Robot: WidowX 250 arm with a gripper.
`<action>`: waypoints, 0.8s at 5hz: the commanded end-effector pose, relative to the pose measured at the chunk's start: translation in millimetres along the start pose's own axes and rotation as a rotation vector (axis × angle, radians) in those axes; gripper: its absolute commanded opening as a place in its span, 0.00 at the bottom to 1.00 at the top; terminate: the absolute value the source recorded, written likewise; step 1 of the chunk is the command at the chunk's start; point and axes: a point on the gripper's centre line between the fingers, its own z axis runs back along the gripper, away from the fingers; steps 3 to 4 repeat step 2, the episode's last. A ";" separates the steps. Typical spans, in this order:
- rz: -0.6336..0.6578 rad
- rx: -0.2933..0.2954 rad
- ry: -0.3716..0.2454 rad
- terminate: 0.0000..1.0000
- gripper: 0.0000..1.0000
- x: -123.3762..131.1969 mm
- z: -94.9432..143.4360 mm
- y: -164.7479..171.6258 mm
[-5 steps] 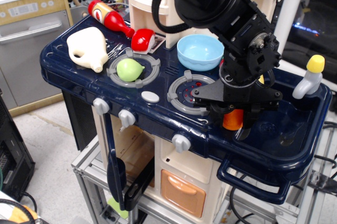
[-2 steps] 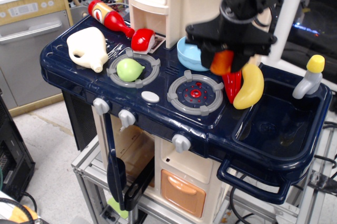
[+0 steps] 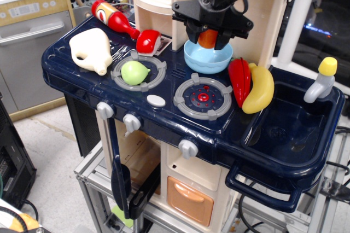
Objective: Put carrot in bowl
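Note:
The orange carrot (image 3: 208,38) hangs between the black fingers of my gripper (image 3: 209,37), which is shut on it. It is held right above the light blue bowl (image 3: 207,59) at the back of the dark blue toy stove, its tip just over the bowl's inside. The arm comes down from the top of the view and hides the bowl's far rim.
A red chili pepper (image 3: 239,80) and a yellow banana (image 3: 258,89) lie right of the bowl, beside the sink (image 3: 290,129). A burner ring (image 3: 203,98) sits in front of the bowl. A green fruit (image 3: 134,72), a white jug (image 3: 92,50) and a ketchup bottle (image 3: 112,18) stand to the left.
My gripper lifted the carrot out of the sink area, carried it up and back to the left, and now holds it over the bowl. The pepper and banana are uncovered.

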 end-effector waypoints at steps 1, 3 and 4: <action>0.017 -0.020 -0.101 0.00 1.00 23.9 7.6 4.5; 0.017 -0.020 -0.101 1.00 1.00 23.9 7.6 4.5; 0.017 -0.020 -0.101 1.00 1.00 23.9 7.6 4.5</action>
